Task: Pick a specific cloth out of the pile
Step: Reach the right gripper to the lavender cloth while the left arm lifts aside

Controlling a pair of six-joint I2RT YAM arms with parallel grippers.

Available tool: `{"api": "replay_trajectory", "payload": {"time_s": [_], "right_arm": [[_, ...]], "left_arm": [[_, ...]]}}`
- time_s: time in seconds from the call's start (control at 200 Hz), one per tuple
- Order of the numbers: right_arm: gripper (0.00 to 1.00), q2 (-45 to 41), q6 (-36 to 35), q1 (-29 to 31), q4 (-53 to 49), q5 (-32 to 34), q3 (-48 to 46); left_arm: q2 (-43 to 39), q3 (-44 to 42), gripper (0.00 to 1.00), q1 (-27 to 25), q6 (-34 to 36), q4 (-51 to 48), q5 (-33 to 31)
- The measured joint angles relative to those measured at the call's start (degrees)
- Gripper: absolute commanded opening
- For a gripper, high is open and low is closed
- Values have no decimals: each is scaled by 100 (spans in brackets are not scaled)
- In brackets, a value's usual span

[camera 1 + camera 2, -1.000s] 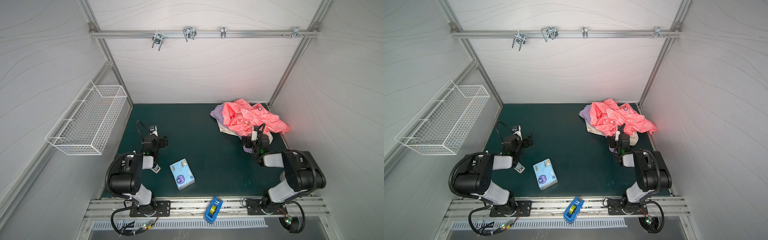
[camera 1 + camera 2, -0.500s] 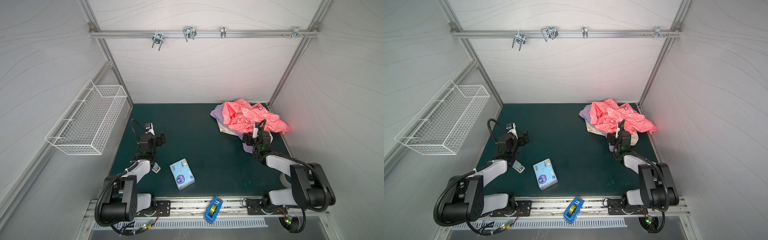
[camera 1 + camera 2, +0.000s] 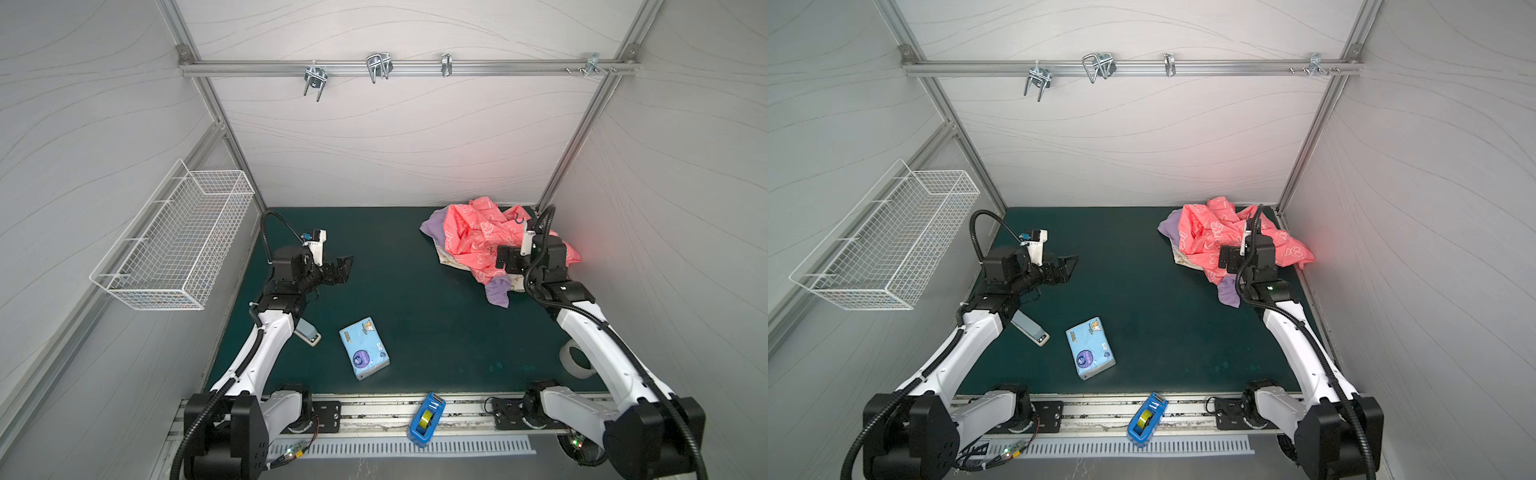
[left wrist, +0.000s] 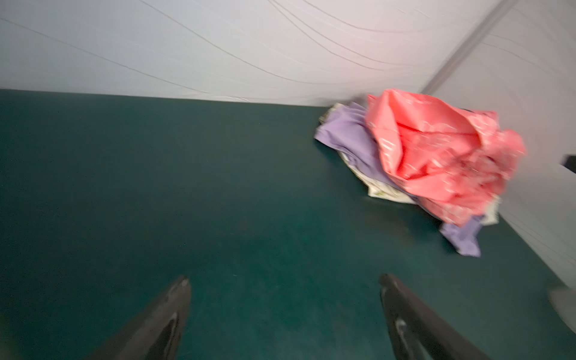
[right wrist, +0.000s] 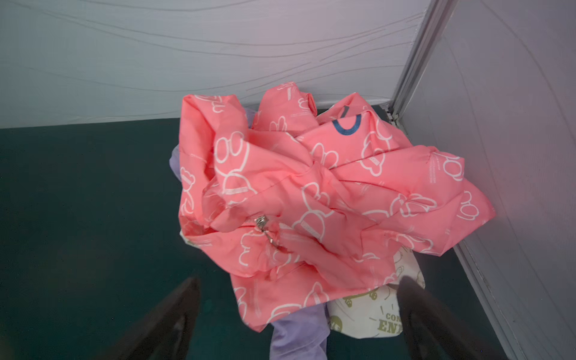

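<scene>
- right gripper spread wide, gripping nothing, hovering just over the near edge of the pile in the back right corner of the green mat.
- directly ahead of the fingers: coral-pink cloth with white outline prints, crumpled on top of the heap, with a metal zip pull on one fold.
- the cloth, plain lilac, mostly buried under that coral layer, with one end poking out at the near side, touching the cream patterned cloth, and another fold showing at the heap's far left edge.
- left gripper likewise spread wide and empty, above bare mat on the left, well apart from the pile.
- towards the front: blue tissue pack, grey device partly under the left arm, whitish tape roll beside the right arm.
- blue tape dispenser on the front rail, and wire basket on the left wall.
</scene>
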Motion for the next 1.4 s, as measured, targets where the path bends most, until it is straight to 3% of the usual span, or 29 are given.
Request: {"api": "replay_trajectory", "payload": {"time_s": [0.145,0.29,0.605,0.97,1.401], "right_arm": [[98,660,-61,866,-562,-76,970],[93,2100,-234,1576,-1036,-136,2293],[85,5158,-354,1875,-1980,-337,5060],[84,7744,-748,1902,-2900,50,8284],[84,8262,-964,1567,-3174,398,8566]], "left_arm": [[291,-46,94,-28,46,-122,1115],[590,-98,93,-28,175,-195,2017],[774,-98,91,-28,514,-254,3285],[920,-24,91,-28,1082,-804,3705],[1104,177,90,-28,1397,-1180,3832]]}}
